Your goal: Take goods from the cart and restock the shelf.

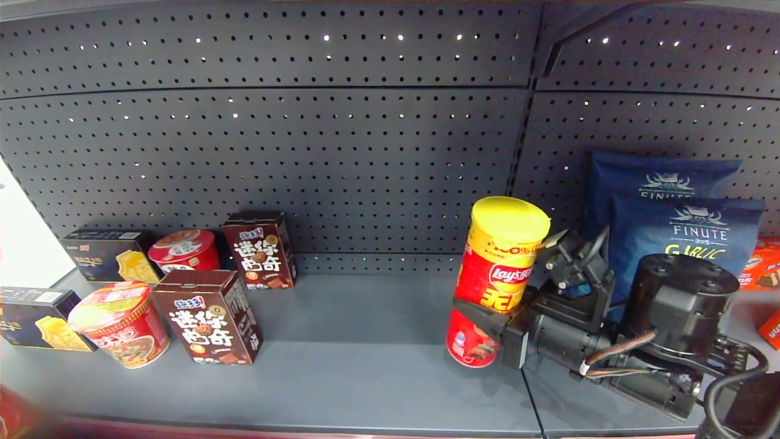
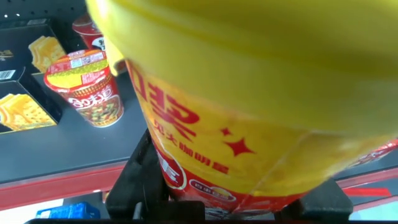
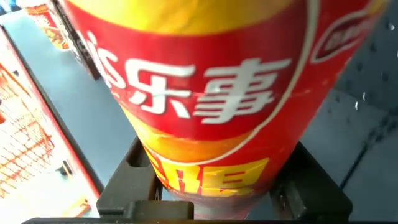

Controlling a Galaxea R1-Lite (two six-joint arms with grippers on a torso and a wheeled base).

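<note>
Bare shelf (image 1: 378,341) lies between brown boxes (image 1: 207,317) and chip can (image 1: 496,280); blue bags (image 1: 682,231) block right.

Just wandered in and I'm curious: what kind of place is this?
Probably a shop aisle, or a mock-up of one: a pegboard-backed shelf holds snack boxes, noodle cups and chip bags, and the right tool holds a chip can.

Head camera sits high, looking forward and down onto the shelf deck (image 1: 365,366), with the pegboard (image 1: 304,152) at twelve o'clock. Right wrist camera is pressed right up against the chip can (image 3: 205,93), the same chip can (image 1: 496,274) the head view has at four o'clock. Left wrist camera hugs a yellow can (image 2: 249,93), facing past it to the noodle cup (image 2: 87,87), and that noodle cup (image 1: 122,329) is shared with the head view at eight o'clock.
</note>
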